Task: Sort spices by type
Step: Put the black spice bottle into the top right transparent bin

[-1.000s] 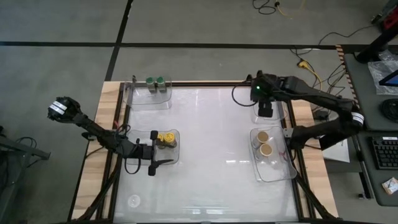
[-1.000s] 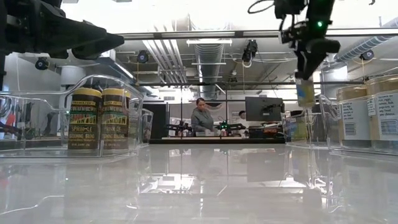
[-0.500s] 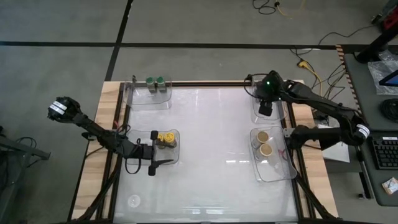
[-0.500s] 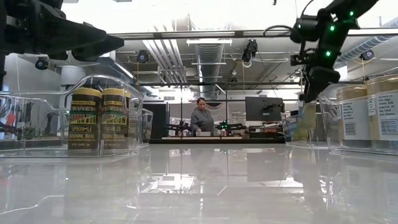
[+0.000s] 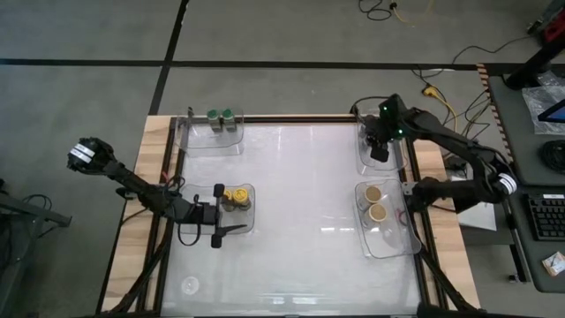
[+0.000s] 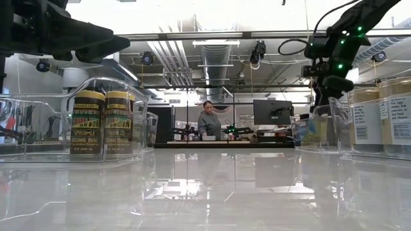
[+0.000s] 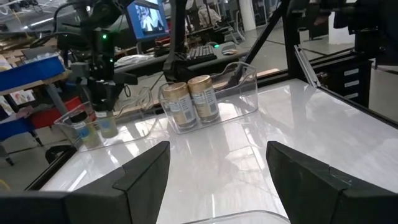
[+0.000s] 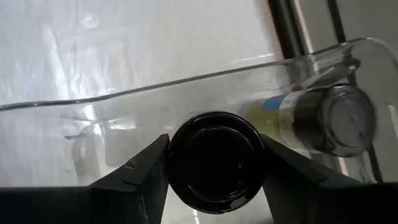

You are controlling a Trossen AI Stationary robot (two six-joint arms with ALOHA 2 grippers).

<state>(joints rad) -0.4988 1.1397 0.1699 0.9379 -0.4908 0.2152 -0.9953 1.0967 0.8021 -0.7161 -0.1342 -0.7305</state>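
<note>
Spices sat sorted in clear trays around your white table point(image 5: 291, 203); take the tray with the two tan-lidded jars point(image 5: 375, 203) as your landmark, on the table's right side. Just behind it, in the far right tray point(image 5: 364, 163), your right gripper point(image 5: 380, 152) was closed around a black-lidded jar point(image 8: 216, 160), a finger pressed to each side of its lid, the jar low inside the tray walls; another black-lidded jar point(image 8: 329, 121) was already in that tray, just beside the held one. Straight across the table from the landmark, the yellow-lidded jars point(image 5: 234, 196) stood in the left tray, and your left gripper point(image 5: 231, 219) waited just beside them, fingers spread wide and empty. Two green-lidded jars point(image 5: 220, 116) stood in the far left tray, diagonally across from the landmark.
</note>
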